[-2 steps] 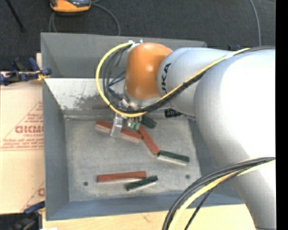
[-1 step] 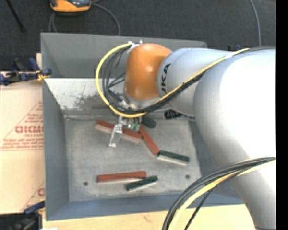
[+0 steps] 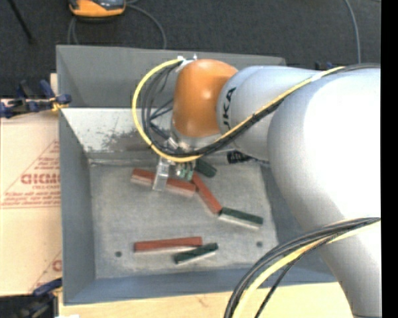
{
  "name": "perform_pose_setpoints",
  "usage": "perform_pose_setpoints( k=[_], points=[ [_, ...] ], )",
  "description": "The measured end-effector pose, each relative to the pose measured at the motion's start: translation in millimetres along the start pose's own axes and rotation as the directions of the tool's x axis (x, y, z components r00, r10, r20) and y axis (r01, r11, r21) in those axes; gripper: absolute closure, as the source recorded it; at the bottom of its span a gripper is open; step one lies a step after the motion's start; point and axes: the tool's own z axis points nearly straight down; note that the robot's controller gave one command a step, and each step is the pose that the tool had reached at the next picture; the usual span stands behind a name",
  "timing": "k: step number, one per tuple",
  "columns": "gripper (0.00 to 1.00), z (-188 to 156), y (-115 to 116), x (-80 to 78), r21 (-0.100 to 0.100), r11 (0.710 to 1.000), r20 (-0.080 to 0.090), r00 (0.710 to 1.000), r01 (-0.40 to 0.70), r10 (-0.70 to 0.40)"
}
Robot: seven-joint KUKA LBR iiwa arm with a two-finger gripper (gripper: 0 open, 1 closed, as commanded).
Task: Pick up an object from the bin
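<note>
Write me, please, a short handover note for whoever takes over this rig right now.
Gripper: low over the red-brown bar in the upper middle of the bin; whether it grips the bar is unclear.
Nearby: angled red bar, dark green piece.
Near the front: long red bar, green stick.
Done: nothing lifted yet.
Left: grasp one, lift it out.

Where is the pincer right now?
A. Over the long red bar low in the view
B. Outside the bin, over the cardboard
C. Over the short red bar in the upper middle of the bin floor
C: the pincer sits over the short red bar in the upper middle of the bin floor, well apart from the long red bar lower down.
</note>
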Motion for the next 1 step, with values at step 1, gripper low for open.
perform_pose_setpoints(
  k=[1],
  points=[
    [1.00,0.0,0.0,0.0,0.000,1.000,0.000,1.000,0.000,0.000]
  ],
)
